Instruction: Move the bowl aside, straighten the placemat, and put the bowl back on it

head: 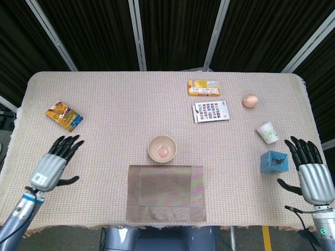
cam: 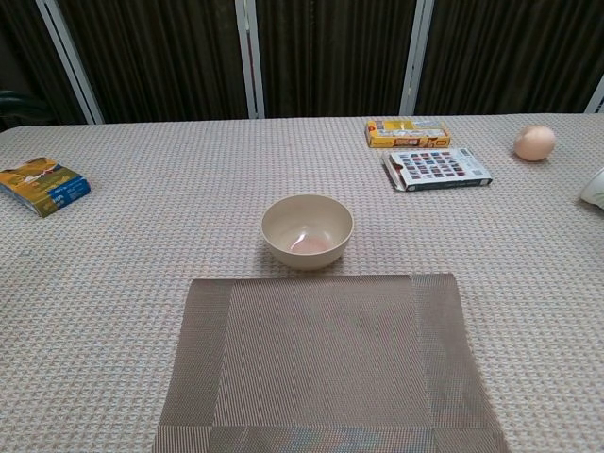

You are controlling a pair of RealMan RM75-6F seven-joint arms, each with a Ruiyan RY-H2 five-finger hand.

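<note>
A cream bowl (head: pixel 162 148) (cam: pixel 307 231) stands upright on the tablecloth, just beyond the far edge of the placemat and off it. The grey-brown woven placemat (head: pixel 166 192) (cam: pixel 321 363) lies flat and square to the table's near edge. My left hand (head: pixel 54 162) hovers over the table's near left, fingers spread, holding nothing, well left of the bowl. At the near right edge my right hand (head: pixel 310 172) is open too, fingers apart, beside a blue box. Only a bit of my left hand appears in the chest view.
A blue box (head: pixel 274 161) and a paper cup (head: pixel 267 132) (cam: pixel 595 189) sit near my right hand. An egg (head: pixel 250 100) (cam: pixel 534 142), a patterned card box (head: pixel 210 111) (cam: pixel 435 168) and a yellow packet (head: pixel 203 87) (cam: pixel 407 131) lie far right. A colourful packet (head: pixel 64 115) (cam: pixel 43 185) lies far left.
</note>
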